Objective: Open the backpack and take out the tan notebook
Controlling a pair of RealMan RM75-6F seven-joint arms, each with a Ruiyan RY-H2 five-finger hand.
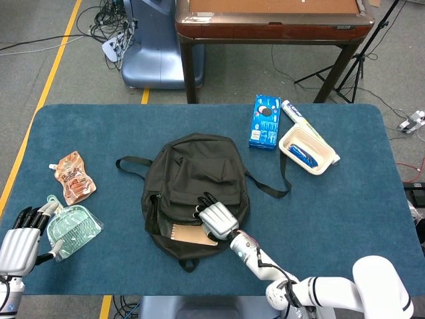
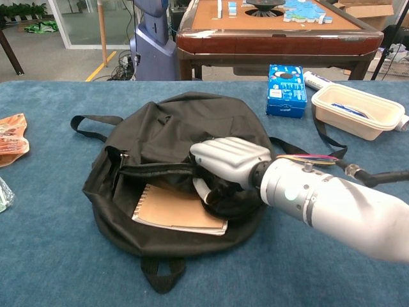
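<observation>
The black backpack (image 1: 199,169) (image 2: 172,118) lies flat in the middle of the blue table. My right hand (image 1: 216,218) (image 2: 230,160) grips the edge of its front flap, fingers curled under the fabric and pulling it back. In the opening below the flap lies the tan spiral-bound notebook (image 1: 192,234) (image 2: 179,208), its cover partly exposed and its far part hidden under the flap. My left hand (image 1: 20,242) hovers over the table's near left corner, fingers apart and holding nothing; only the head view shows it.
A blue cookie box (image 1: 265,121) (image 2: 285,90), a white tube (image 1: 295,113) and a cream container (image 1: 307,150) (image 2: 358,112) sit at the back right. A snack pouch (image 1: 74,177) and a mint-green wrapped item (image 1: 73,224) lie at the left. A backpack strap (image 1: 265,189) trails right.
</observation>
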